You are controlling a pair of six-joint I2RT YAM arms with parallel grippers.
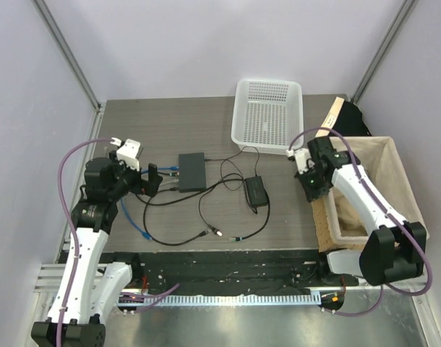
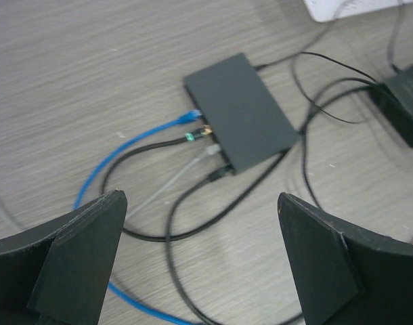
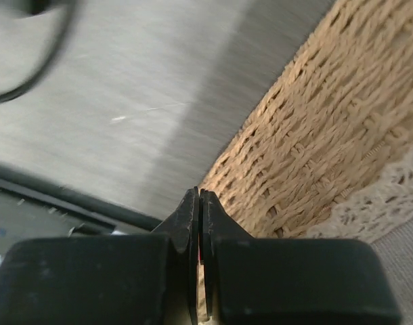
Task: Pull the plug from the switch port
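The flat dark-grey switch box (image 1: 192,171) lies mid-table; it also shows in the left wrist view (image 2: 242,110). Several plugs sit in the ports on its left edge: a blue one (image 2: 190,116), a black one with a green tip (image 2: 197,135), a grey one (image 2: 208,152) and a black one (image 2: 219,175). My left gripper (image 1: 152,180) is open and empty, just left of those plugs and above the table; its fingers (image 2: 84,254) frame the cables. My right gripper (image 1: 309,189) is shut and empty beside the wicker basket (image 1: 365,191).
A thicker black power brick (image 1: 256,191) lies right of the switch, with black cables looping to the front. A blue cable (image 1: 137,224) runs to the front left. A white perforated basket (image 1: 268,114) stands at the back.
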